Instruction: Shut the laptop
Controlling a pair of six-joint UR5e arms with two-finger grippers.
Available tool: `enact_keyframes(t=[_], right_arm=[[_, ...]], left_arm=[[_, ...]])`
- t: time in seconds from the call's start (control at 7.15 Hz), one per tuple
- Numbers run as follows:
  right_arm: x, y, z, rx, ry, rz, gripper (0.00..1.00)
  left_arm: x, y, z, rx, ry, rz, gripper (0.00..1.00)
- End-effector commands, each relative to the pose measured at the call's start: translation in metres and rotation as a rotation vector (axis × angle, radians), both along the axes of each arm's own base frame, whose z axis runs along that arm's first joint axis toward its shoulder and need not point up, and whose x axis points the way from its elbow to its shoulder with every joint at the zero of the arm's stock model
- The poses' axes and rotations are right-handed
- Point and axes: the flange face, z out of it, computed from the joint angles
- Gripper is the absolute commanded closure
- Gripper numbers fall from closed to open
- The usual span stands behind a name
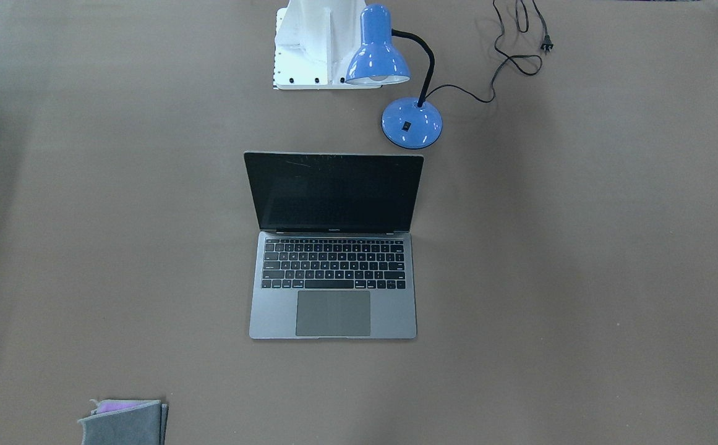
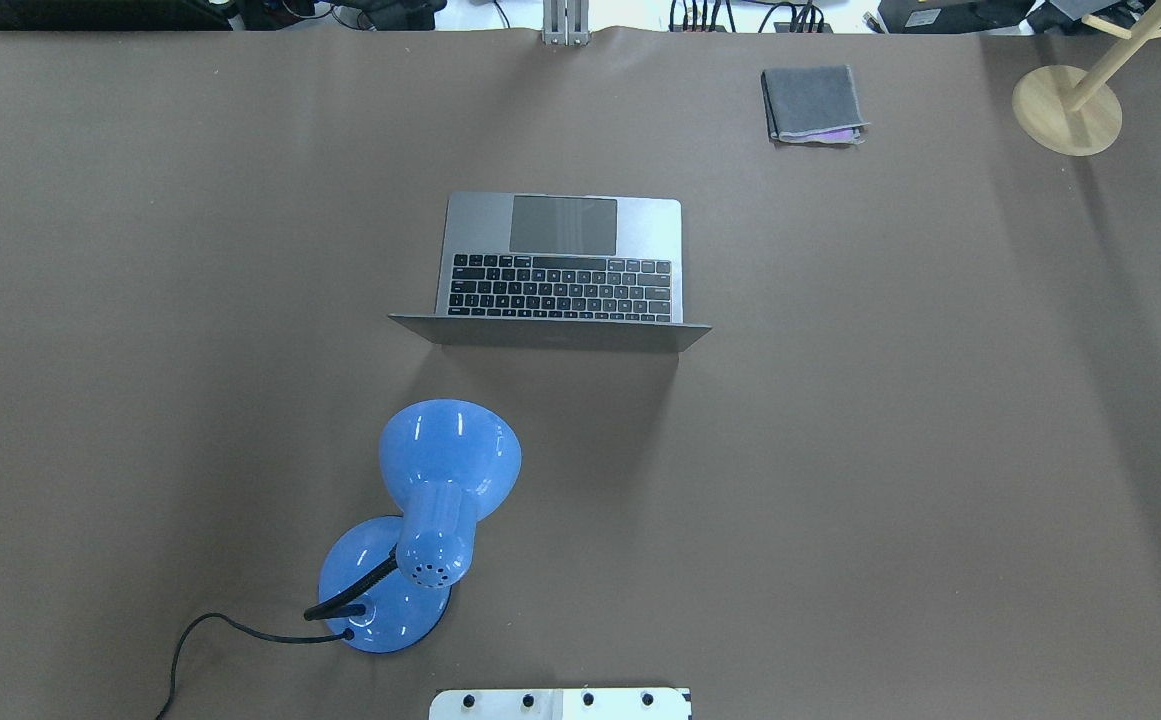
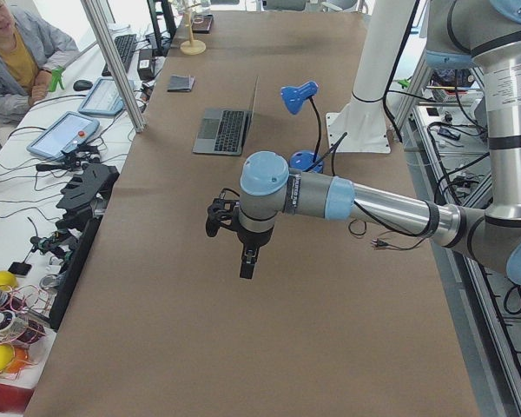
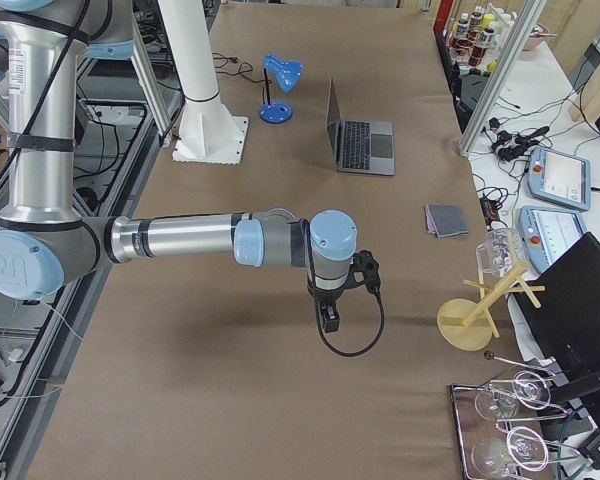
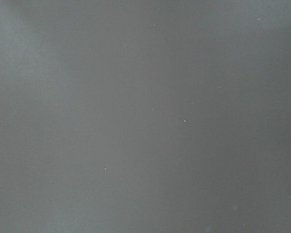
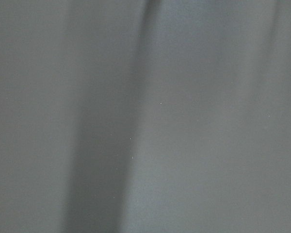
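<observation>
— Where are my grippers, and what do they hold?

— Your left gripper [image 3: 247,263] hangs above the brown table [image 3: 330,347] towards its left end, fingers pointing down and touching nothing. It shows only in the left side view, so I cannot tell you how wide its jaws stand. The same goes for your right gripper [image 4: 329,318], which you see only from the right end. Both wrist cameras give you only plain grey surface.

— And the laptop?

— It is well apart from both grippers. The laptop [image 1: 333,259] sits open at mid-table, its screen dark and upright, and the back of its lid faces the robot's white pedestal [image 1: 309,49]. The overhead view shows you only the lid's edge and the keys, while the front-facing view shows the screen. A blue desk lamp [image 2: 425,520] stands between pedestal and lid on your left arm's side, near the lid but not touching it. Its plug [image 1: 547,44] lies loose on the table. Beyond the laptop's front edge, on your right arm's side, lies a folded grey cloth [image 2: 812,104].
</observation>
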Motion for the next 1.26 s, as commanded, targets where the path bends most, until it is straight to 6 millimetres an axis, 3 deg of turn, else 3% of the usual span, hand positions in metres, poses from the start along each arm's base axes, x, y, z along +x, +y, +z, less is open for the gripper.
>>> enact_keyframes(t=[0.0,0.7,1.12], right_arm=[[0.000,0.007,0.002,-0.007,-0.002,0.000,0.00],[0.000,0.009,0.003,-0.010,-0.006,0.002,0.00],[0.000,0.008,-0.001,-0.003,-0.004,0.004,0.00]], left_arm=[[0.001,-0.001,0.002,-0.009,0.002,-0.001,0.02],[0.001,0.003,0.006,-0.014,0.007,-0.001,0.02],[0.002,0.010,0.018,-0.042,0.034,-0.001,0.02]])
